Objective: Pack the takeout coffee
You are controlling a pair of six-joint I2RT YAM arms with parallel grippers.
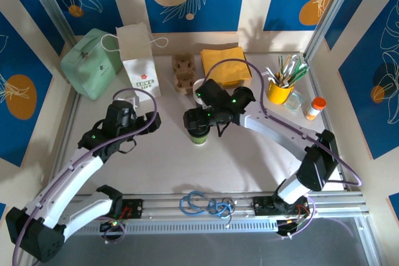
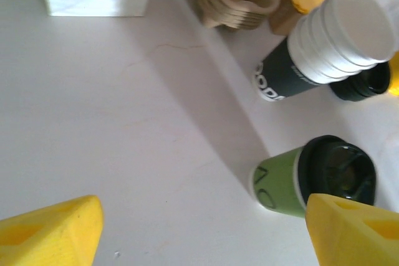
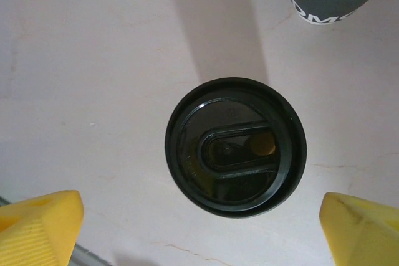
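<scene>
The small light-green paper cup with round black plastic lid (image 3: 235, 147) stands upright on the white counter (image 3: 93, 60). It is directly under the right tool (image 3: 199, 235), centred between its spread fingers (nothing pinched). The left tool (image 2: 199, 235), also spread, has the cup off to its right side.

Bright light, soft shadows — foreground blurred (wrist views)

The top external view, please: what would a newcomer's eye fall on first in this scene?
Mid-table, the right gripper hangs open straight above the takeout coffee, a green cup with a black lid. Behind it, a white paper bag stands near the back edge of the table, with a stack of bright yellow napkins further to its right.
</scene>
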